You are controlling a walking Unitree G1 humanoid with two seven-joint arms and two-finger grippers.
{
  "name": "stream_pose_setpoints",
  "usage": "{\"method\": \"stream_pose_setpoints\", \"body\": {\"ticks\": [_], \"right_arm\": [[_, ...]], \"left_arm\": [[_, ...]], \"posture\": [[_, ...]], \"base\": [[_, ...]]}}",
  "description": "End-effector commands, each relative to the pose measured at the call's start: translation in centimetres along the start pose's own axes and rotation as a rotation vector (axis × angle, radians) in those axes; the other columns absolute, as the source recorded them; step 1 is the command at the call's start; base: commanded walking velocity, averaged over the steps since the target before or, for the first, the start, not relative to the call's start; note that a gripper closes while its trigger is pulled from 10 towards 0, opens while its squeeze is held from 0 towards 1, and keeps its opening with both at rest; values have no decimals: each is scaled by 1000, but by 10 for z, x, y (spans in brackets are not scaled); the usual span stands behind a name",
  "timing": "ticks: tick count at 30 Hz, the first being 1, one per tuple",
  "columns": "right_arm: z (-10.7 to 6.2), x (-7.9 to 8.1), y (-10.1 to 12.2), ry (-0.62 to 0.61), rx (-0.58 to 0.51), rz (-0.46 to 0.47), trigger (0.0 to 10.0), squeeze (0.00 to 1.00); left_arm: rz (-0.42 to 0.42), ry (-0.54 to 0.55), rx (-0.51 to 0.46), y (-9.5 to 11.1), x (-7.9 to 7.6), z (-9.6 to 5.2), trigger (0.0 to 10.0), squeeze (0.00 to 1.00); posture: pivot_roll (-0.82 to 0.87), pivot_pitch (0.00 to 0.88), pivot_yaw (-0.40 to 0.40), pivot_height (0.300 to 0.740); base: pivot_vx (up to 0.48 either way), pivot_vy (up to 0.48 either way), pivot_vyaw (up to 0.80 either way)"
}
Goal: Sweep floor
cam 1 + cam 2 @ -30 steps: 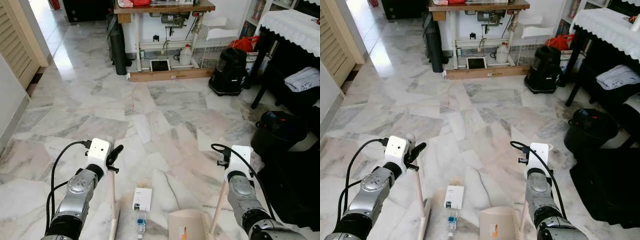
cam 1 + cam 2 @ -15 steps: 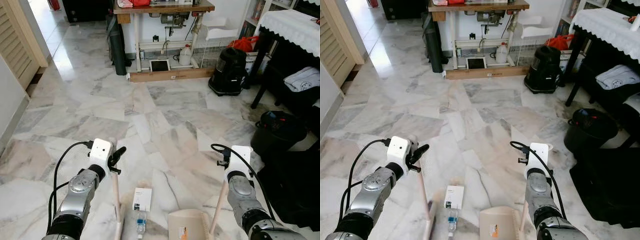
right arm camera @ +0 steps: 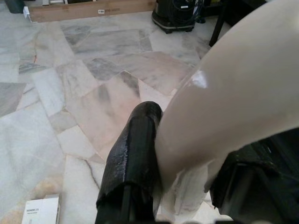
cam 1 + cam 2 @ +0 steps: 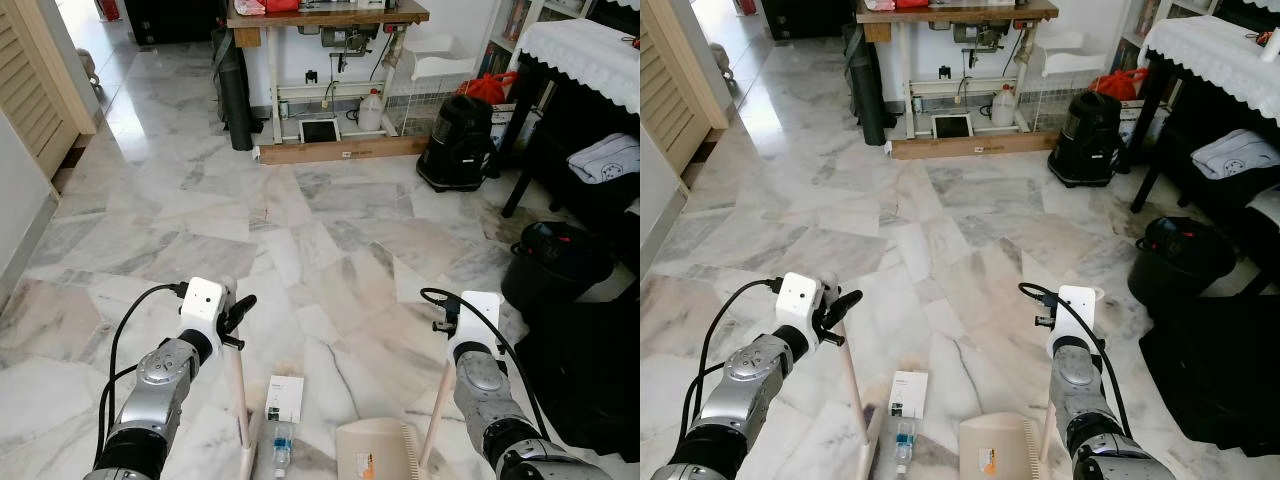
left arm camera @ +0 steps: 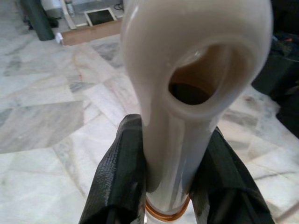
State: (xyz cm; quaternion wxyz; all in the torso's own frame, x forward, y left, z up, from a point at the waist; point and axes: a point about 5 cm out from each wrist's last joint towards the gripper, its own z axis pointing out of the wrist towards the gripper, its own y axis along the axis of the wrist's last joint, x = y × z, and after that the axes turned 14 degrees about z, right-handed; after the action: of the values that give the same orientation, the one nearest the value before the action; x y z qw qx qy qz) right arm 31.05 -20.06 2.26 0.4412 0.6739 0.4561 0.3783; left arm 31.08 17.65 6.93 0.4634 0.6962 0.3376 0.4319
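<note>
Your broom (image 4: 240,400) stands near-upright on the marble floor (image 4: 330,230), its head down by the white box (image 4: 285,398) and small bottle (image 4: 281,445), with your left gripper (image 5: 173,168) clamped tight on both sides of its cream handle. Your right gripper (image 3: 180,182) is closed on the dustpan handle (image 4: 437,420). The beige dustpan (image 4: 375,452) sits just right of the bottle; can't tell what's in it.

Pretty much nothing readable here

The small white box (image 3: 39,211) on the marble floor (image 4: 330,240) has dark print, way too small to make out.
</note>
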Motion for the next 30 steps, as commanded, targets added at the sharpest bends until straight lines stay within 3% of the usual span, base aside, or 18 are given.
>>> {"method": "stream_pose_setpoints", "body": {"ticks": [1,4,13,18,20,21,22,27,30], "right_arm": [[0,5,-2,16,14,-7,10000,0],[0,4,-2,16,15,-6,10000,0],[0,5,-2,19,17,-4,10000,0],[0,6,-2,20,17,-4,10000,0],[0,6,-1,19,15,0,10000,0],[0,6,-1,19,15,0,10000,0],[0,6,-1,18,14,2,10000,0],[0,6,-1,18,16,5,10000,0],[0,6,-2,19,19,3,10000,0]], "left_arm": [[-50,-28,-30,6,-3,2,10000,0],[-117,-55,-66,12,-4,3,10000,0],[-199,-122,-133,26,-7,6,10000,0],[-325,-163,-198,42,-8,9,10000,0],[-447,-161,-263,55,-6,10,10000,0],[-447,-161,-263,55,-6,10,10000,0],[-501,-149,-290,58,-5,10,10000,0],[-548,-135,-315,63,-3,10,10000,0],[-510,-73,-327,66,3,10,10000,0]], "posture": [[50,0,-3,740],[50,0,-3,740],[51,0,-1,740],[49,0,-1,740],[50,0,0,740],[50,0,0,740],[51,0,0,740],[52,0,1,740],[51,0,2,740]], "base": [[0,0,0],[0,0,0],[0,0,0],[0,0,0],[0,0,0],[0,0,0],[0,0,0],[0,0,0],[0,0,0]]}}
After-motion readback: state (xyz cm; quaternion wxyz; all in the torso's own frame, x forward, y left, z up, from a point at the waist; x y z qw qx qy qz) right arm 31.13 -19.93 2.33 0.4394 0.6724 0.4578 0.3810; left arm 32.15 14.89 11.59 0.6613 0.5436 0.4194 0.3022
